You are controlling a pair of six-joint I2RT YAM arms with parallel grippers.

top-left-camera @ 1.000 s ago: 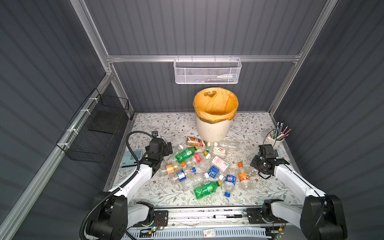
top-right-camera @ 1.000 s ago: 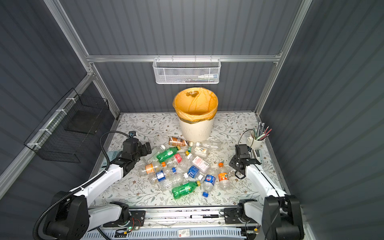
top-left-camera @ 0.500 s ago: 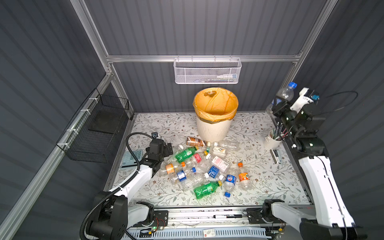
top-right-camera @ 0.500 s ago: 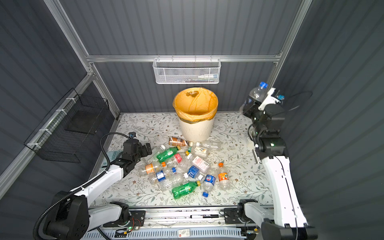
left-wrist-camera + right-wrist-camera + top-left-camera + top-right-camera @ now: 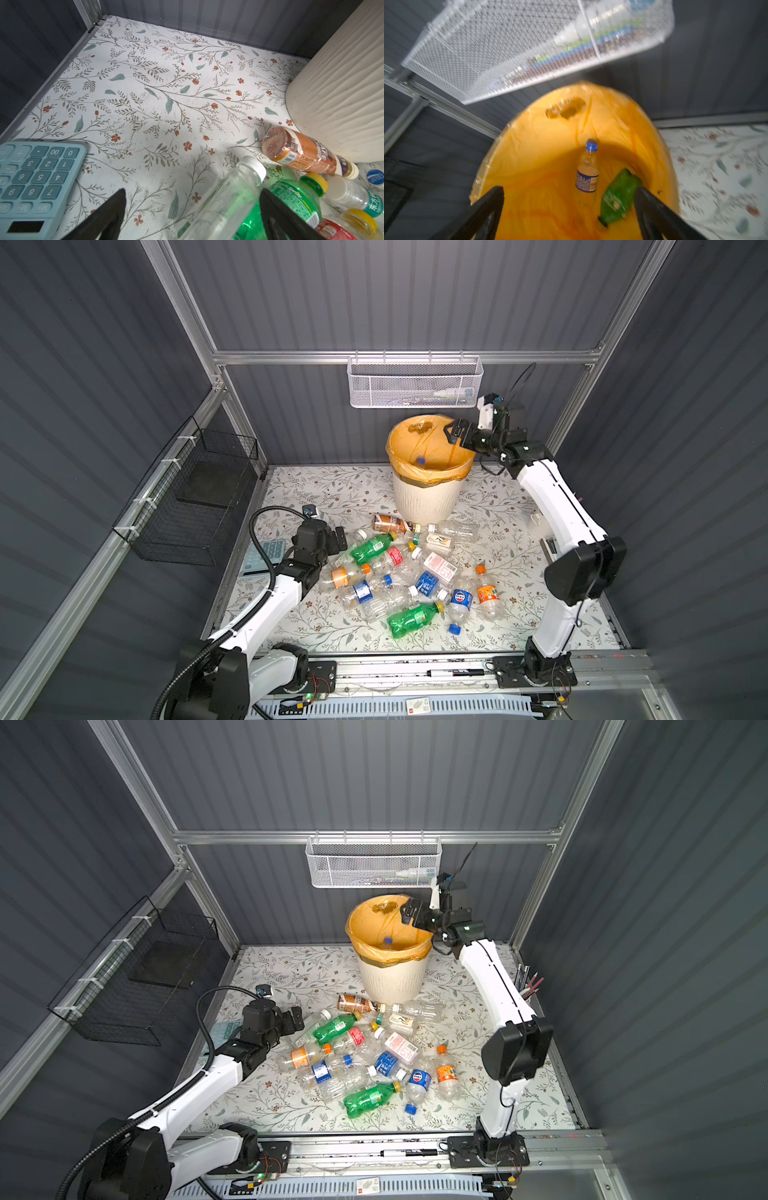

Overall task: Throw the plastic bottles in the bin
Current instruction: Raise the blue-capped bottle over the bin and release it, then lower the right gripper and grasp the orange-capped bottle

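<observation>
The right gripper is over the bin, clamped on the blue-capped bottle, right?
Not quite. The right gripper is over the bin, but its jaws are open and empty; the blue-capped bottle is inside the bin, as the right wrist view shows.

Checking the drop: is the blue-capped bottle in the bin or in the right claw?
In the bin: the blue-capped bottle is inside the orange liner, and the right claw is open, empty.

Right end effector (image 5: 409,913) over the right rim of the bin (image 5: 390,979), jaws spread and empty, blue bottle cap (image 5: 388,941) visible inside the orange liner, left end effector (image 5: 296,1020) low beside the plastic bottles (image 5: 386,1063) scattered on the floral worktop (image 5: 291,969)
</observation>
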